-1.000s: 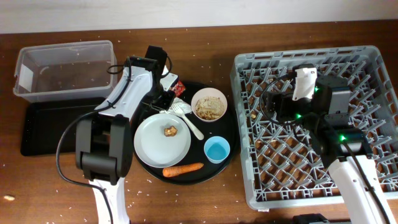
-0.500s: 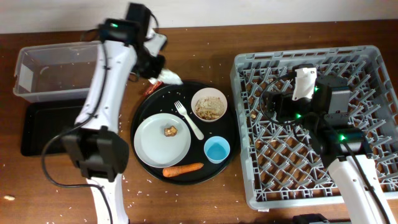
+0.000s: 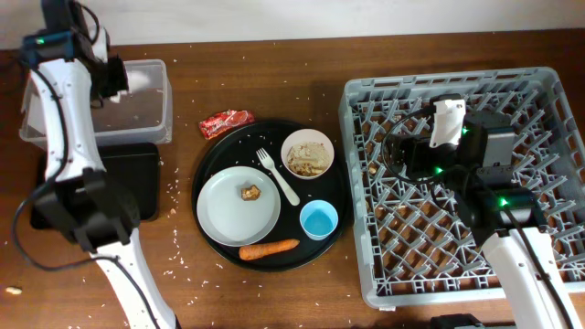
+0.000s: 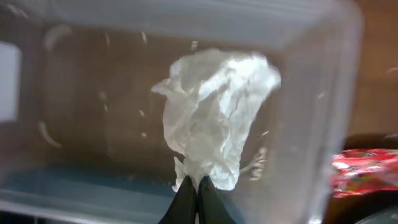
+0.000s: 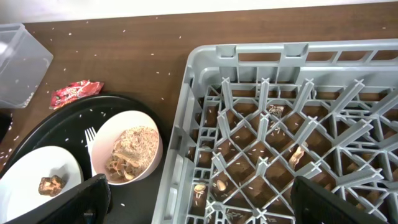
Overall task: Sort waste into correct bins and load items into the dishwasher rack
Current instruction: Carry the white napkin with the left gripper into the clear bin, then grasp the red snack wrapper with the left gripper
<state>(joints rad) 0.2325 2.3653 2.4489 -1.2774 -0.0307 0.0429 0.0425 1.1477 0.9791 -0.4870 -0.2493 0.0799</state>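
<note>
My left gripper point(image 4: 194, 190) is shut on the crumpled white napkin point(image 4: 214, 118) and holds it over the clear plastic tub point(image 3: 146, 117); in the overhead view it point(image 3: 123, 80) is just right of the tub's middle. The red wrapper point(image 3: 226, 122) lies on the table left of the round black tray; it also shows in the left wrist view point(image 4: 367, 171). The grey plate point(image 3: 228, 212) carries a brown scrap point(image 3: 249, 192). The white fork point(image 3: 277, 175), the white bowl point(image 3: 308, 153) with rice-like crumbs, the blue cup point(image 3: 319, 219) and the carrot point(image 3: 269, 248) lie on that tray. My right gripper point(image 5: 199, 205) is open over the grey rack point(image 3: 548, 91).
The shallow black rectangular tray point(image 3: 55, 178) lies below the tub. The round black tray point(image 3: 340, 196) holds the dishes. Rice grains are scattered over the table, and food bits lie in the rack's lattice point(image 5: 297, 152).
My left gripper lifted the napkin off the round tray's top edge and swung left to the clear tub. The red wrapper shifted onto the table. The right arm has not moved.
</note>
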